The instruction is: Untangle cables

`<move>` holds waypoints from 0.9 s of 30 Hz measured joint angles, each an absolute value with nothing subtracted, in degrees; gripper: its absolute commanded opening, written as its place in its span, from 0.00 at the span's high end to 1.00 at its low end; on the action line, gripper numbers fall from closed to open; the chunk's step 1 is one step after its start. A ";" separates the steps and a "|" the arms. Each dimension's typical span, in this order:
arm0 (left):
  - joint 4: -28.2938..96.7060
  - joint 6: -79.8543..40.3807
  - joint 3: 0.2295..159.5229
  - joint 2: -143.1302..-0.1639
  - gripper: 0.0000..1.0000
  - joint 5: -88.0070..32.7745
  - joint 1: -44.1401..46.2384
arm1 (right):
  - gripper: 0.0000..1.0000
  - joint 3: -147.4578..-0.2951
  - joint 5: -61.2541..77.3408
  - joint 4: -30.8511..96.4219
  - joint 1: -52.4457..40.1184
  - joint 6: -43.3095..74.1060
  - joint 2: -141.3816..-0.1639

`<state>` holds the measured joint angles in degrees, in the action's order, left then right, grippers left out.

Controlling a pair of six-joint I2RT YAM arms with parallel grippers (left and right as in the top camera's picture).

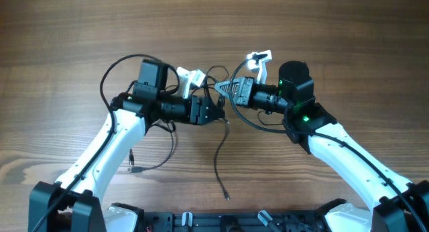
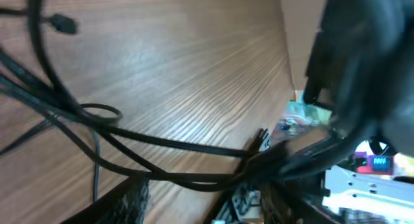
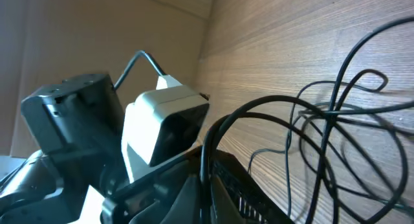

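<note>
My left hand [image 1: 216, 112] and right hand [image 1: 226, 91] meet over the middle of the tabletop [image 1: 335, 31], with the cables [image 1: 221, 151] between them. They are thin black cords that cross in loose loops. One strand drops from beside my left hand and trails toward me, ending in a small plug [image 1: 227, 196]. My right hand is clamped on the cables. My left hand is still closing and does not grip anything yet.

The surface [image 1: 67, 31] is light brown wood with long, fine grain lines. A plain beige area [image 3: 77, 23] lies beyond its edge.
</note>
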<state>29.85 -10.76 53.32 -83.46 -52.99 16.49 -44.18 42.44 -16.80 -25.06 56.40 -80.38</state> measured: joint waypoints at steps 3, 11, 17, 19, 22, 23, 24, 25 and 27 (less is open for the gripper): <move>26.48 -10.26 53.32 -83.46 0.66 -52.18 17.89 | 0.96 -44.18 42.63 -16.80 -25.04 56.77 -80.38; 26.15 -9.76 53.32 -83.46 0.96 -47.99 18.46 | 0.96 -44.18 43.31 -16.80 -25.04 56.77 -80.38; 30.41 -11.46 53.32 -83.46 0.96 -37.78 18.48 | 0.96 -44.29 41.80 -10.46 -25.04 56.29 -80.38; 30.65 -16.80 53.32 -83.46 0.90 -30.20 18.48 | 0.96 -44.29 42.24 -11.57 -25.04 54.92 -80.42; 29.10 -18.83 53.32 -83.48 0.75 -29.93 18.48 | 0.96 -44.29 42.39 -12.43 -25.04 53.91 -80.42; 29.17 -19.27 53.32 -83.48 0.65 -30.04 18.48 | 0.96 -44.29 41.98 -11.57 -25.04 53.82 -80.42; 29.23 -19.59 53.32 -83.48 0.60 -30.04 18.48 | 0.96 -44.29 41.34 -10.31 -25.04 53.67 -80.42; 29.56 -19.70 53.32 -83.48 0.58 -30.06 18.48 | 0.96 -44.29 41.36 -9.87 -25.04 52.53 -80.42; 29.61 -19.88 53.32 -83.48 0.56 -30.06 18.48 | 0.90 -44.29 48.12 -12.10 -24.97 45.76 -80.42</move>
